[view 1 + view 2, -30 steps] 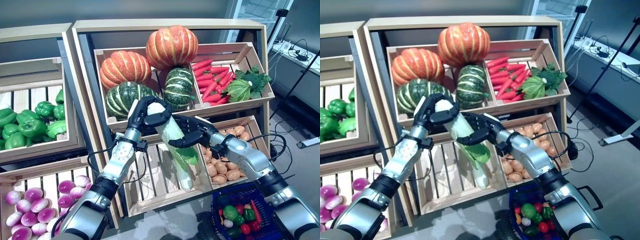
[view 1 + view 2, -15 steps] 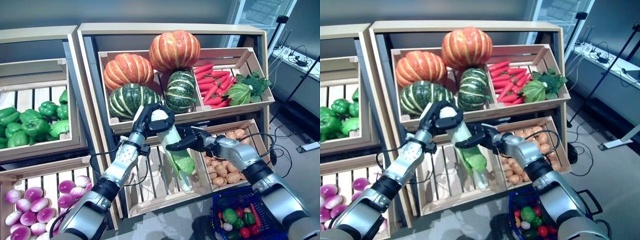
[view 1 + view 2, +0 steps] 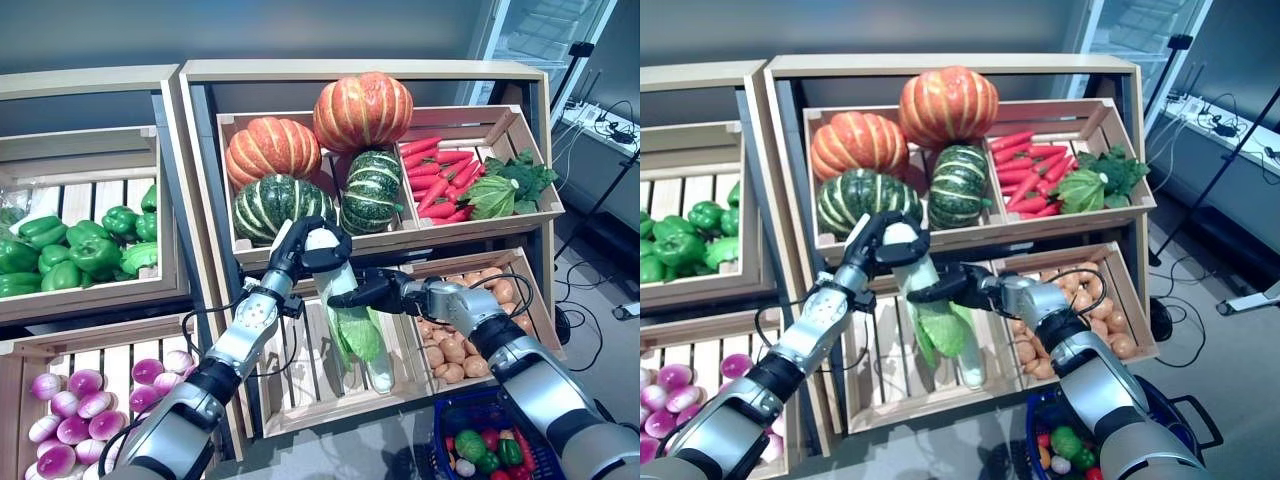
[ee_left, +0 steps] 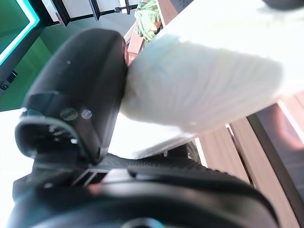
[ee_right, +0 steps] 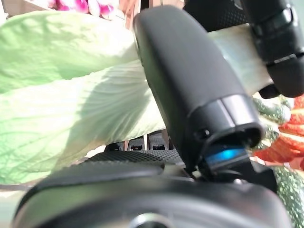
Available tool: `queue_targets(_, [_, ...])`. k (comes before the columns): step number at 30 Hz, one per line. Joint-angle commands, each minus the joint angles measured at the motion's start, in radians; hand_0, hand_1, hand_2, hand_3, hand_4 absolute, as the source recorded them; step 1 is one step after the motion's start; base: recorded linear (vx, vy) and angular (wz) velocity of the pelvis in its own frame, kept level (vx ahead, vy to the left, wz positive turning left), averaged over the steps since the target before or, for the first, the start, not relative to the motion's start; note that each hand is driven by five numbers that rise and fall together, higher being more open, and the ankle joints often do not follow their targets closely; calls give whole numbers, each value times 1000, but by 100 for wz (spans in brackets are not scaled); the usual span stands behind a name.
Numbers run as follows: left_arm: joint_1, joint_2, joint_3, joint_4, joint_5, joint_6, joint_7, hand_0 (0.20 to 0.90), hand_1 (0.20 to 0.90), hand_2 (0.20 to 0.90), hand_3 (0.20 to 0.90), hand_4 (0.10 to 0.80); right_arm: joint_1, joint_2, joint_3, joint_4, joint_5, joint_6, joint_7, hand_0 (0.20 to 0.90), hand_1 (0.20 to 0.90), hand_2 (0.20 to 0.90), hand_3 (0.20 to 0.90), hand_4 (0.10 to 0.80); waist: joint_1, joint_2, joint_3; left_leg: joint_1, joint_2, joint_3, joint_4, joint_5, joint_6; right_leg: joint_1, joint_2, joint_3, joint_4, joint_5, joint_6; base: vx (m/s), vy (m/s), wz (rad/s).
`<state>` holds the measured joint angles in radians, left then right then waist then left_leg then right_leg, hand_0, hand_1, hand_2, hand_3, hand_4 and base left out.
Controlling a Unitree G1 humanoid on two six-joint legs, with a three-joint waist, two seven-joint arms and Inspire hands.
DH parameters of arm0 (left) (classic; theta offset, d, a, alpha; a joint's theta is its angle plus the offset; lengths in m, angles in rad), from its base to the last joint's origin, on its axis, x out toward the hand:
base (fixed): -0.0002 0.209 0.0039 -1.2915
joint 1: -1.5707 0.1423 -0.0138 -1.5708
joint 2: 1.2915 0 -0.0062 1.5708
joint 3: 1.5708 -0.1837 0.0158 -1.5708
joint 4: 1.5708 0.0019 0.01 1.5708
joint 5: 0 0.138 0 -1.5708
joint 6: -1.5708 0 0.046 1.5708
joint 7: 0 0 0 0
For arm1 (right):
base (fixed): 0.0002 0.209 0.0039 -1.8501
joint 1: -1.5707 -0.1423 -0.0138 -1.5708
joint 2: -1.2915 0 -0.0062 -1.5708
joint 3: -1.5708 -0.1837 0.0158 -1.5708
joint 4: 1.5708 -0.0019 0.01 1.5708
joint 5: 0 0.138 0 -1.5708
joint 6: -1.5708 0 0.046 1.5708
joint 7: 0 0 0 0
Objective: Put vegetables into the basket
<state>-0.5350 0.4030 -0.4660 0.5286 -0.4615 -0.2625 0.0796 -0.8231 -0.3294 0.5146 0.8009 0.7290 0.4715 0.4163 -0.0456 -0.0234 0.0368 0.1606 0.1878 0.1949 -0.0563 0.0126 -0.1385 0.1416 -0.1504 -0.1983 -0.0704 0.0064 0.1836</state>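
Observation:
A long vegetable with a white stalk (image 3: 322,241) and green leaves (image 3: 352,328) hangs in front of the stand's lower middle crate. My left hand (image 3: 293,252) is shut on its white top end, which also shows in the left wrist view (image 4: 204,85). My right hand (image 3: 385,292) is open at its middle, just below the left hand; in the right wrist view its thumb (image 5: 185,76) lies across the pale stalk (image 5: 61,104). The blue basket (image 3: 440,425) stands on the floor at the lower right with small green, red and white vegetables (image 3: 472,446) in it.
The wooden stand (image 3: 360,72) with stocked crates is close behind both hands. A second stand (image 3: 90,85) is at the left. A long pale vegetable (image 3: 380,372) lies in the slatted crate below the hands.
The whole picture has shifted, so the camera moved. My right hand has drawn in to the vegetable's middle. My left hand keeps its hold on the white end.

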Motion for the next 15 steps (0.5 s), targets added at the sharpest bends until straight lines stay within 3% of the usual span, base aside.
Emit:
queue_targets(1, [-241, -127, -2, -122, -130, -153, -53, 300, 300, 300, 300, 400, -94, 70, -61, 89, 160, -107, -54, 300, 300, 300, 300, 400, 28, -14, -57, -40, -114, -30, 27, -45, 68, -24, 47, 43, 46, -21, -78, 0, 0, 0])
queue_targets(11, [-213, -96, 4, -110, -131, -85, -93, 300, 300, 300, 300, 400, -60, 5, -81, 27, 72, -162, -99, 300, 300, 300, 300, 400, 14, -11, -55, -39, -114, -28, 19, -41, 68, -31, 47, 55, 43, -13, -74, 0, 1, 0])
queue_targets(12, [-208, -92, 5, -103, -131, -79, -99, 467, 467, 467, 467, 511, -52, -9, -84, 21, 69, -165, -96, 300, 300, 300, 300, 400, 12, -11, -53, -39, -114, -27, 19, -41, 69, -32, 47, 56, 44, -13, -74, 0, 0, 0])
queue_targets(13, [-205, -88, 5, -98, -132, -78, -102, 587, 587, 587, 587, 591, -48, -16, -87, 20, 66, -169, -98, 300, 300, 300, 300, 400, 11, -10, -53, -39, -113, -26, 20, -40, 69, -33, 47, 57, 44, -12, -73, 0, 0, 0])
queue_targets(14, [-201, -85, 7, -94, -133, -76, -104, 900, 900, 900, 900, 800, -44, -23, -89, 17, 63, -170, -99, 300, 300, 300, 300, 400, 10, -10, -52, -39, -113, -26, 20, -40, 68, -33, 47, 58, 45, -12, -73, 0, 0, 0])
queue_targets(15, [-192, -77, 13, -89, -132, -63, -120, 900, 900, 900, 900, 800, -32, -40, -94, 13, 52, -181, -104, 300, 300, 300, 300, 400, 8, -10, -52, -39, -111, -23, 18, -39, 68, -35, 46, 58, 46, -12, -72, 0, 0, 0])
